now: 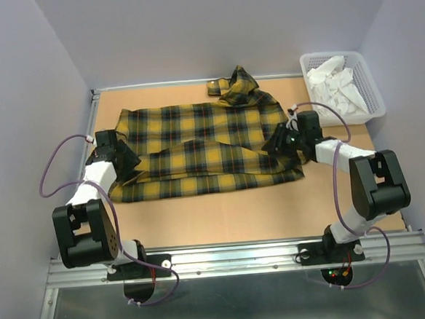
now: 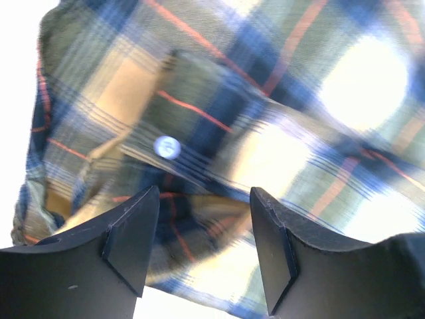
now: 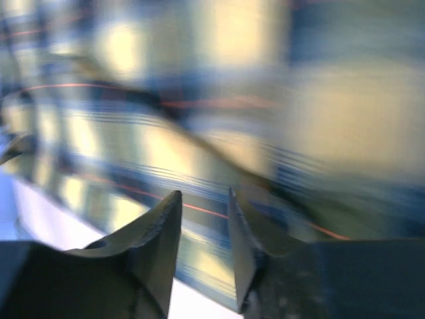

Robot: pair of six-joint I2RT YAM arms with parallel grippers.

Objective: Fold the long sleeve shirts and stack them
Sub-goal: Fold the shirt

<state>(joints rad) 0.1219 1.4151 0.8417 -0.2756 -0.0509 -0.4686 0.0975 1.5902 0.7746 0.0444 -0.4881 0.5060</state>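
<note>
Left pincer (image 2: 204, 199) released, tips at the edge of the long sleeve shirt (image 1: 204, 142), which lies spread, probably soft, light and floppy, best pinched at hems, across to the right pincer (image 3: 203, 194), jaws near together, grip untellable through blur.

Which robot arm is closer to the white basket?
Right. The right gripper sits at the right edge of the shirt, close to the white basket. The left gripper is at the shirt's left edge, far on the other side.

Overhead view of whole table (image 1: 224, 217); both wrist views close on the shared shirt (image 1: 204, 142).
</note>
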